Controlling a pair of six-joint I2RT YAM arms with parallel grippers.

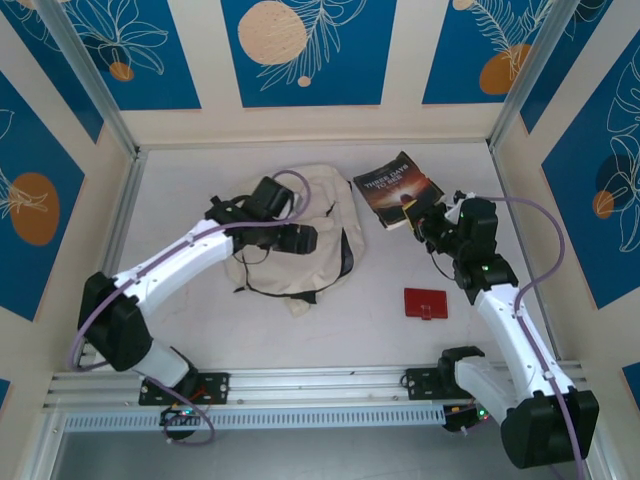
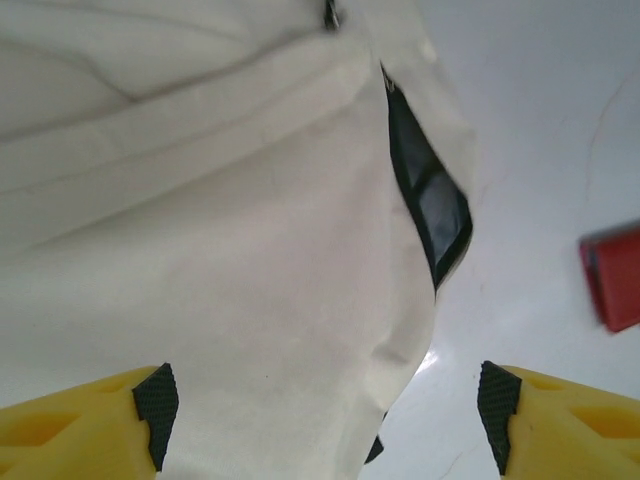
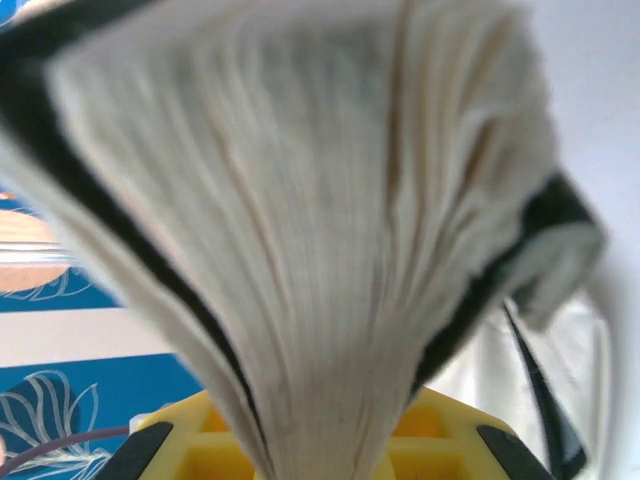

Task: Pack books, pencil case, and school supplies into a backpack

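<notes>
Backpack (image 1: 322,205): cream-white fabric, slumped flat on the table (image 1: 250,335). It sits about mid-width, in the far half.
Backpack straps (image 1: 262,285): black, sticking out at the pack's near left corner.
Backpack side: the left wrist view shows a black-edged gap (image 2: 430,210) in the fabric, on the side facing the pencil case.
Book (image 1: 392,185): dark cover with white title lettering, cover facing up. It is toward the far right corner of the table, just beside the backpack's right side with a strip of bare table between them.
Book, contact with table: it is raised at the gripped corner.
Right claw (image 1: 428,215): clamped on the book at its near right corner. In the right wrist view the page edges fan upward directly from between the yellow fingers (image 3: 500,450).
Pencil case (image 1: 426,303): small dark-red rectangle, flat on bare table right of centre. It is nearer the near edge than the book, and apart from both book and backpack.
Left claw (image 2: 325,415): above the backpack, jaws standing well apart, nothing gripped. The black pads (image 2: 158,410) on its yellow fingers frame the cream fabric.
Left claw, contact with fabric: cannot tell.
Pencil case in the left wrist view (image 2: 612,275): at the right margin, blurred, beyond the pack's edge.
</notes>
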